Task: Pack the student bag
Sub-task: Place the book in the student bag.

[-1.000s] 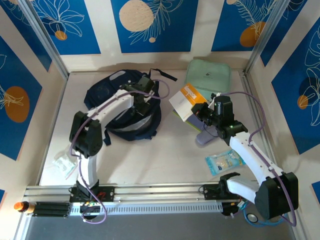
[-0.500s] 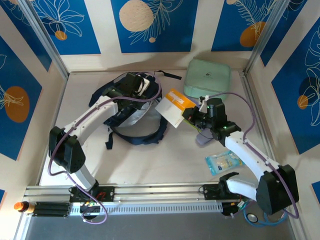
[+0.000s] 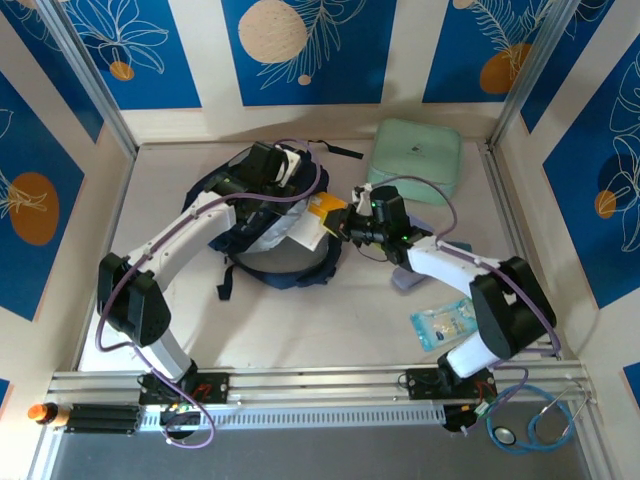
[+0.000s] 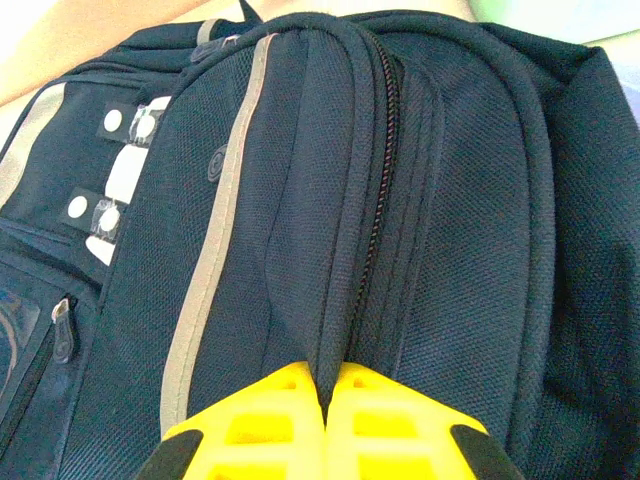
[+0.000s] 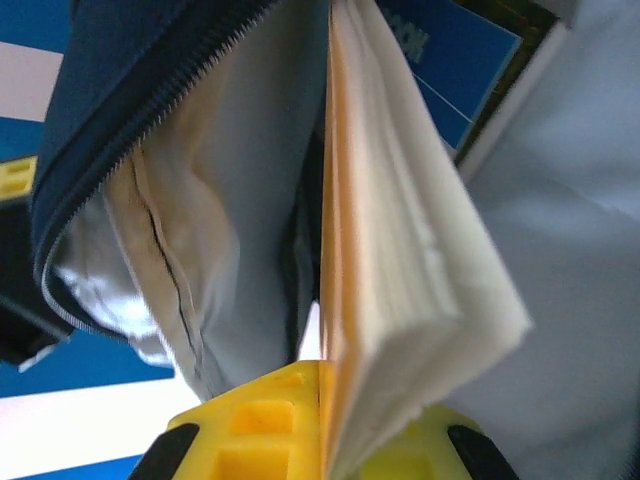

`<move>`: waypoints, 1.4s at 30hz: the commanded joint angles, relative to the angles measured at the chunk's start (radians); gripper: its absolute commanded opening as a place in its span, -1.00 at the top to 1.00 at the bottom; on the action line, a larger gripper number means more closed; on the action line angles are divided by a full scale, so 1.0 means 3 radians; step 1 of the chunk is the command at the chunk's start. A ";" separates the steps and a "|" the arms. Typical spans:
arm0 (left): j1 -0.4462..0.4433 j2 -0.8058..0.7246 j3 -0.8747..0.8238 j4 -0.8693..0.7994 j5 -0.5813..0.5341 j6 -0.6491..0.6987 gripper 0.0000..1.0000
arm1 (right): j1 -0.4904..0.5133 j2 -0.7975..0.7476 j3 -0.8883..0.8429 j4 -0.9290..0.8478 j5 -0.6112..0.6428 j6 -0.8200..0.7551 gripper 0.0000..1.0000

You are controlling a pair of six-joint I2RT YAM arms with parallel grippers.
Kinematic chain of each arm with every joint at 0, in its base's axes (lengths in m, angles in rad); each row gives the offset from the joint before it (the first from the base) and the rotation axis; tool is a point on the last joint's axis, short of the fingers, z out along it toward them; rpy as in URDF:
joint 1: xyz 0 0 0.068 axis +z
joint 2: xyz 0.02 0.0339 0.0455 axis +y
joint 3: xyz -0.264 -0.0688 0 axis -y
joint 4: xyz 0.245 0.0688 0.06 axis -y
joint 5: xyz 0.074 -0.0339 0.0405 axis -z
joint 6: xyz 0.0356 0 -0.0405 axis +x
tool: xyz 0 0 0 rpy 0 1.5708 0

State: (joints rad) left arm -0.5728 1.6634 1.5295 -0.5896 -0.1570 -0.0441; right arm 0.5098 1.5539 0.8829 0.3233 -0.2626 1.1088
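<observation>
- One book (image 5: 400, 250) is clamped by the right gripper (image 5: 320, 375), partly inside the student bag (image 5: 130, 100) just ahead.
- Its fabric is pinched at the tips of the closed left gripper (image 4: 325, 385).
- Mint case (image 3: 415, 160) and packet (image 3: 445, 322) are left unpacked, apart from both grippers.

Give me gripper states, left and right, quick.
Left gripper: closed, pinching a fold of the student bag.
Right gripper: closed, holding the book at the bag's opening.

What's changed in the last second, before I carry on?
The right gripper, shut on the book, carried it left from beside the mint case into the open mouth of the student bag. The left gripper, pinching the bag's top fabric, rose while its elbow swung out left. Mint case and blue packet stayed put.
</observation>
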 commanded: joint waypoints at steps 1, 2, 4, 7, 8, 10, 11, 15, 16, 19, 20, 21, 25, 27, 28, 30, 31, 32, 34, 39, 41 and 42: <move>-0.0023 -0.0205 0.0173 0.0365 0.0187 -0.0107 1.00 | 0.0058 0.0226 0.0312 0.0119 0.0049 0.0067 1.00; -0.0019 -0.0208 0.0172 0.0369 0.0210 -0.0118 1.00 | 0.0078 0.0335 0.0376 0.0054 0.0095 0.0062 1.00; -0.0022 -0.0227 0.0164 0.0391 0.0257 -0.0146 1.00 | 0.0109 0.0535 0.0482 -0.0017 0.0180 0.0118 1.00; -0.0020 -0.0260 0.0139 0.0446 0.0327 -0.0190 1.00 | 0.0144 0.0848 0.0641 -0.0045 0.0251 0.0234 1.00; -0.0023 -0.0262 0.0138 0.0459 0.0334 -0.0200 1.00 | 0.0155 0.0940 0.0713 -0.0071 0.0274 0.0263 1.00; -0.0022 -0.0263 0.0136 0.0468 0.0339 -0.0220 1.00 | 0.0193 0.1099 0.0841 -0.0137 0.0351 0.0278 1.00; -0.0019 -0.0263 0.0137 0.0471 0.0335 -0.0223 1.00 | 0.0218 0.1172 0.0914 -0.0185 0.0417 0.0267 1.00; -0.0016 -0.0258 0.0132 0.0477 0.0314 -0.0235 1.00 | 0.0308 0.1515 0.1241 -0.0387 0.0668 0.0323 1.00; -0.0018 -0.0258 0.0129 0.0478 0.0311 -0.0235 1.00 | 0.0319 0.1587 0.1315 -0.0423 0.0686 0.0354 1.00; -0.0014 -0.0269 0.0120 0.0478 0.0284 -0.0226 1.00 | 0.0325 0.1808 0.1541 -0.0426 0.0626 0.0397 1.00; -0.0009 -0.0281 0.0117 0.0480 0.0264 -0.0237 1.00 | 0.0328 0.1867 0.1599 -0.0402 0.0606 0.0415 1.00; -0.0009 -0.0286 0.0105 0.0493 0.0245 -0.0269 1.00 | 0.0327 0.1921 0.1661 -0.0374 0.0558 0.0420 1.00; 0.0000 -0.0344 -0.0041 0.0700 0.0255 -0.0408 1.00 | 0.0341 0.2039 0.1867 -0.0433 0.0429 0.0480 0.84; 0.0019 -0.0355 -0.0087 0.0745 0.0250 -0.0444 1.00 | 0.0341 0.2033 0.1853 -0.0430 0.0384 0.0504 0.59; 0.0030 -0.0355 -0.0095 0.0751 0.0247 -0.0454 1.00 | 0.0333 0.2018 0.1819 -0.0412 0.0371 0.0524 0.42; 0.0062 -0.0365 -0.0113 0.0745 0.0247 -0.0455 1.00 | 0.0311 0.1949 0.1674 -0.0304 0.0332 0.0574 0.08; 0.0068 -0.0370 -0.0126 0.0748 0.0247 -0.0456 1.00 | 0.0296 0.1904 0.1609 -0.0281 0.0316 0.0600 -0.05; 0.0083 -0.0375 -0.0138 0.0751 0.0247 -0.0456 1.00 | 0.0278 0.1846 0.1562 -0.0305 0.0282 0.0614 -0.19; 0.0111 -0.0388 -0.0165 0.0745 0.0252 -0.0460 1.00 | 0.0246 0.1701 0.1452 -0.0352 0.0221 0.0646 -0.33; 0.0213 -0.0435 -0.0292 0.0752 0.0242 -0.0436 1.00 | 0.0206 0.1251 0.1122 -0.0556 0.0220 0.0645 -0.46; 0.0270 -0.0474 -0.0371 0.0758 0.0259 -0.0410 1.00 | 0.0189 0.1114 0.0967 -0.0588 0.0214 0.0670 -0.48; 0.0299 -0.0492 -0.0417 0.0759 0.0272 -0.0368 1.00 | 0.0181 0.1040 0.0875 -0.0592 0.0200 0.0685 -0.48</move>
State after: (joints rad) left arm -0.5182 1.5837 1.4193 -0.4450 -0.0830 -0.1593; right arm 0.5716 1.9442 1.1950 0.1844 -0.1806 1.3003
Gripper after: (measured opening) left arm 0.048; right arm 0.740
